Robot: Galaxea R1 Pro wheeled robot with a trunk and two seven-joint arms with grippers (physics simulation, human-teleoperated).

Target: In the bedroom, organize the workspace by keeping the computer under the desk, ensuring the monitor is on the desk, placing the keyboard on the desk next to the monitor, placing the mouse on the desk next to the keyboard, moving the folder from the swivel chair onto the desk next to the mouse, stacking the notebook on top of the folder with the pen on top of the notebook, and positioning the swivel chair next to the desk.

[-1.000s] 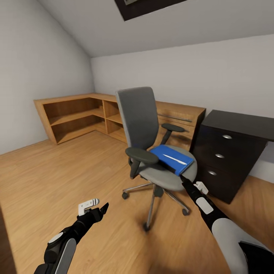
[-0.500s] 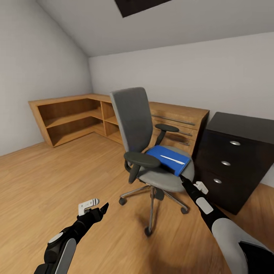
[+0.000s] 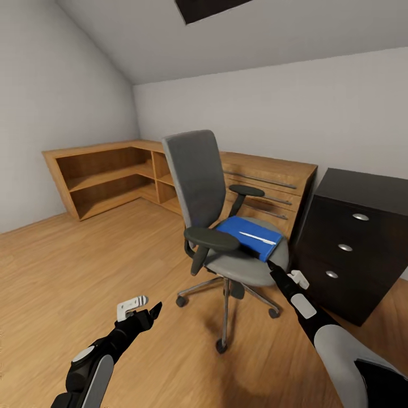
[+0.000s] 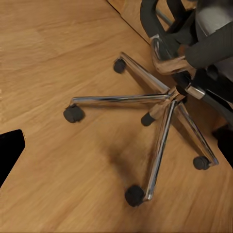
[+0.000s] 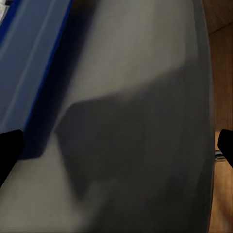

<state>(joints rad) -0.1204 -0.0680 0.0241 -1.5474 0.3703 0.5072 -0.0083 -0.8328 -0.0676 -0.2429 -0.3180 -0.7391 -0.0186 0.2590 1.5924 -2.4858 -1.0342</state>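
A grey swivel chair (image 3: pixel 212 198) on a chrome five-star base stands on the wood floor (image 3: pixel 68 266) in front of a low wooden shelf unit (image 3: pixel 113 173) and beside a black three-drawer cabinet (image 3: pixel 351 243) — on its seat lies a blue folder (image 3: pixel 249 237) with a thin white pen (image 3: pixel 256 238) resting on top. The right gripper (image 3: pixel 273 267) hangs at the seat's front edge, just short of the folder, fingers spread wide and holding nothing. The left gripper (image 3: pixel 152 310) hovers over bare floor well apart from the chair — how far it is parted I cannot tell.
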